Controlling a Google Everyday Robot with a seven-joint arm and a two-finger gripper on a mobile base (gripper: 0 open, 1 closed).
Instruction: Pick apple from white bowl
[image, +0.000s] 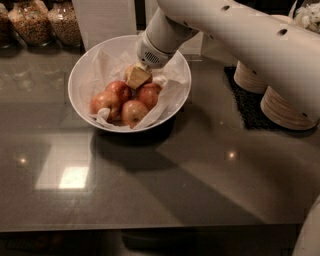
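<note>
The white bowl (80, 75), lined with crinkled white paper, stands on the dark counter at upper left of centre. Several small apples lie in it. The front one (134, 112) is paler, yellow-gold with a red blush. Redder ones lie at the left (105, 102), the middle (120, 90) and the right (150, 95). My gripper (137, 76), with a beige tip, reaches down from the white arm into the back of the bowl. It sits just above and behind the middle and right apples. Whatever lies under its tip is hidden.
Glass jars of grain (62, 22) stand at the back left behind the bowl. Stacked beige disposable bowls (285, 107) sit on a dark mat at the right, partly behind my arm. The counter's front edge runs along the bottom.
</note>
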